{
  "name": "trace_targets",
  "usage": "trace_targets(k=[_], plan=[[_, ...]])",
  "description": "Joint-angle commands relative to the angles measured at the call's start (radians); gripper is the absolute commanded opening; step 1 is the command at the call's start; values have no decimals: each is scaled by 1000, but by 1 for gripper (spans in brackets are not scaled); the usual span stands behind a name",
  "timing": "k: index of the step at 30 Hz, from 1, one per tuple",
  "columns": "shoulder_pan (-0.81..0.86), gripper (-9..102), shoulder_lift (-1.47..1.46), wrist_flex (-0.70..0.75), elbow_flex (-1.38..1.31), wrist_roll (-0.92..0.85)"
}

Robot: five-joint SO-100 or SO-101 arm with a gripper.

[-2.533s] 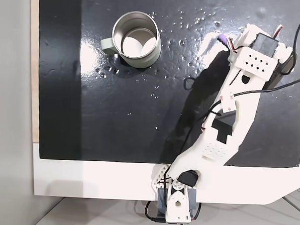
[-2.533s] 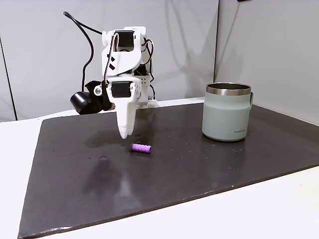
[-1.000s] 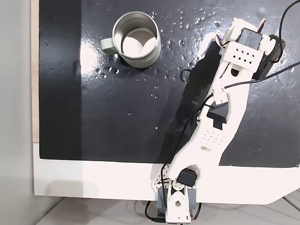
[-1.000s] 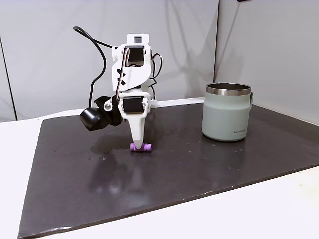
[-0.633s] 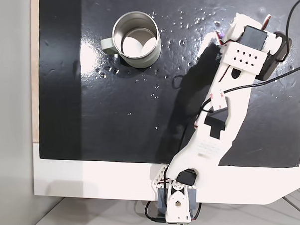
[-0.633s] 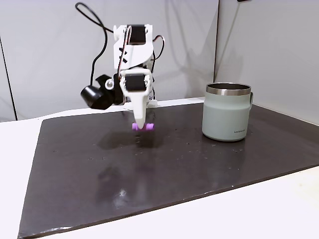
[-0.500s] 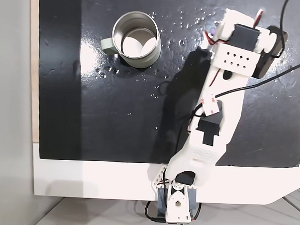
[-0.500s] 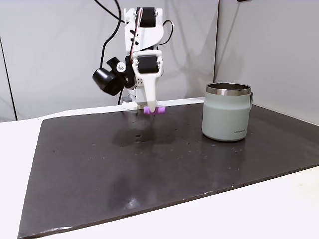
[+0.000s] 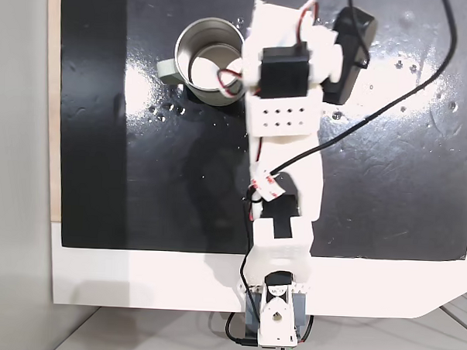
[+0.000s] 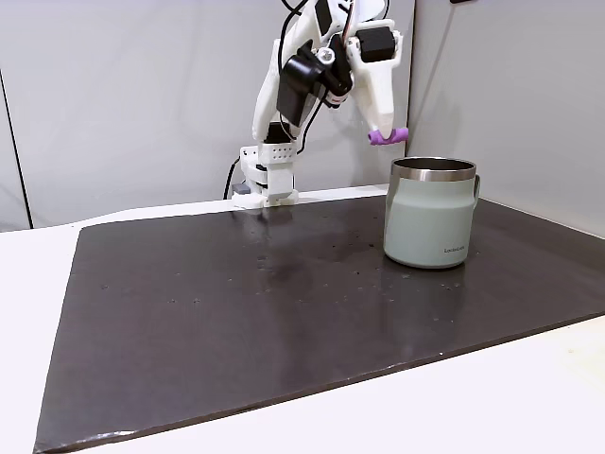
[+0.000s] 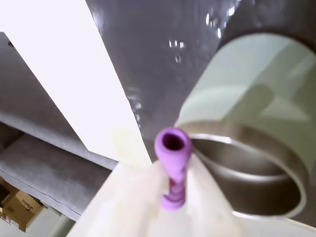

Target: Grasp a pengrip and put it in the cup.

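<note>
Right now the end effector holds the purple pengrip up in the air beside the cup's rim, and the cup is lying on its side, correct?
Not quite. The cup stands upright on the dark mat, as the side-on fixed view shows. The rest holds: the end effector grips the purple pengrip in the air by the cup's rim.

Black mat (image 10: 236, 322) on white table (image 10: 492, 407); cup (image 10: 430, 213) on mat.

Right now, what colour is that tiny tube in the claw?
Purple; the tiny soft tube shows best in the wrist view.
</note>
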Motion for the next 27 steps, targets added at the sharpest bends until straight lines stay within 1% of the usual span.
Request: trace_targets(k=[1, 6, 15, 17, 21, 22, 24, 27], plan=[[-64, 0, 80, 11, -54, 14], [-138, 0, 58, -8, -58, -14], [-207, 1, 8, -9, -66, -23], [-209, 7, 11, -5, -66, -23], [-207, 29, 25, 0, -67, -48], [-207, 32, 26, 2, -69, -61], [-209, 34, 28, 5, -72, -64], [-210, 35, 38, 11, -71, -66]])
